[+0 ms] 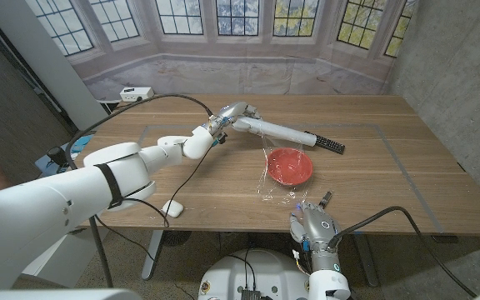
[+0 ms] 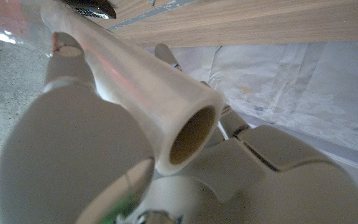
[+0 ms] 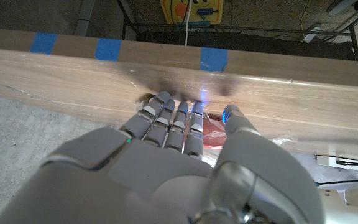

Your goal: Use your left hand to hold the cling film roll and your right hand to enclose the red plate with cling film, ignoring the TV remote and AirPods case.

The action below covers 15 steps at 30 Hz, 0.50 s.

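Right hand (image 3: 179, 162): fingers (image 3: 166, 118) held straight and close together, reaching to the wooden table edge (image 3: 73, 68). Red plate (image 3: 213, 134) glimpsed between fingers and thumb. Blue tape strips (image 3: 213, 59) on table edge.

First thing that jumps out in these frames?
The left hand holds the long white cling film roll above the table's middle, a clear sheet of film hanging from it over the round red plate. At the near edge, the right hand rests beside the sheet's free end.
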Tool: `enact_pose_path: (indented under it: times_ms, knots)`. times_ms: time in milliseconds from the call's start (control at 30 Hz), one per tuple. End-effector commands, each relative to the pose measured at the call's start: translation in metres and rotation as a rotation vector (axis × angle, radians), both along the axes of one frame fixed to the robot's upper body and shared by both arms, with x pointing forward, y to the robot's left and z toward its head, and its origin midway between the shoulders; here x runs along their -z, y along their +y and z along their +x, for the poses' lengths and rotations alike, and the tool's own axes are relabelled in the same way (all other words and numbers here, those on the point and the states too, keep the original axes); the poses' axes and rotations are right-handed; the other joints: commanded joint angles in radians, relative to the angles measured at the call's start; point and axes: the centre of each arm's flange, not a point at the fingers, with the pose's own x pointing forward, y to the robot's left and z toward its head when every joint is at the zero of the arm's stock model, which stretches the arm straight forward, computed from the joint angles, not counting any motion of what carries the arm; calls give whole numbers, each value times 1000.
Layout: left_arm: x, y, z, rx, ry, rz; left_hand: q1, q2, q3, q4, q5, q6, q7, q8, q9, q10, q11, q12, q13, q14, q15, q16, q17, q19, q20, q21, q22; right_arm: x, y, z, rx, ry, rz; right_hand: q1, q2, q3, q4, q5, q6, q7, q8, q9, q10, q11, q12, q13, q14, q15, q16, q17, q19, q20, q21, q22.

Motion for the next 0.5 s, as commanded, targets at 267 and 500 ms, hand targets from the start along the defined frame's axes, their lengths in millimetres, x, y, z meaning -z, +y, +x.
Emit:
enact_pose_path:
  times_ms: [267,500]
  knots:
    - [10,7,0,-19,-17,-39,323,331,-4,-3,0,0,-8,5,3,-5,2,-2,5,-1,1,-1,2,-1,-6,3,4,7,0,2,1,18,12,-8,2,8,4,-2,7,-3,-6,4,11,3,-1,3,7,-75,1,5,13,-59,3,2]
    - [12,12,-1,-24,-29,-50,323,331,-4,-3,0,0,-8,5,3,-5,2,-4,3,-1,0,-1,3,-1,-8,3,4,9,3,4,-1,19,16,-8,2,9,5,-3,8,-4,-7,4,12,3,-1,3,7,-76,1,5,14,-59,2,2]
